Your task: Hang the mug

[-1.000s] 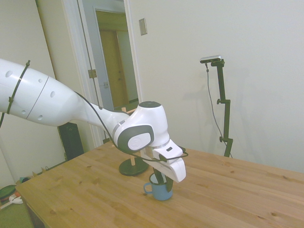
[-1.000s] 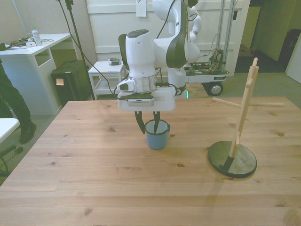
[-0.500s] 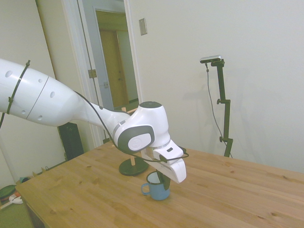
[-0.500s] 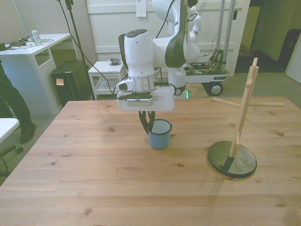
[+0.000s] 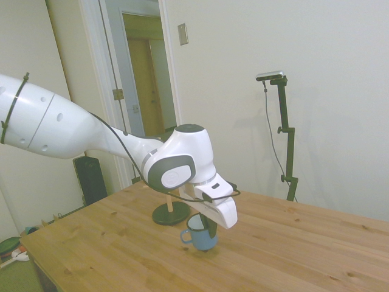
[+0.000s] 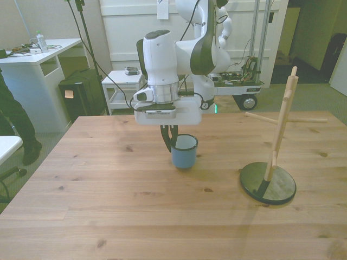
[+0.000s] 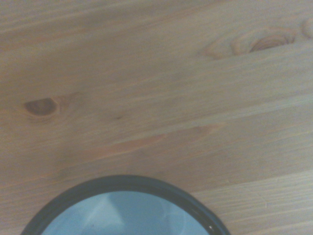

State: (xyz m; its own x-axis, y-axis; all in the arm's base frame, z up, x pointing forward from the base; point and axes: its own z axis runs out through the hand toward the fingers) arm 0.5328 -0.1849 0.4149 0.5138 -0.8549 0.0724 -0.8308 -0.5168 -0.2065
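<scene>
The mug [image 6: 184, 153] is light blue with a dark rim and hangs upright just above the wooden table [image 6: 108, 206]. My gripper [image 6: 172, 142] is shut on the mug's wall, on the side toward the front view's left, one finger inside and one outside. From the side view the mug [image 5: 199, 236] hangs under the gripper [image 5: 210, 230], its handle pointing away from the fingers. The wrist view shows the mug's dark rim [image 7: 128, 182] over the table boards. A wooden peg rack [image 6: 280, 119] on a dark round base [image 6: 268, 184] stands at the front view's right.
In the side view the rack's base [image 5: 170, 213] shows behind the arm. A person's leg [image 6: 13, 116] is beside a white desk [image 6: 32, 65] off the table at the front view's left. A cart and shelves stand behind the table.
The gripper closed on the mug's wall, shifted it slightly toward the front view's right, then raised it a little off the table.
</scene>
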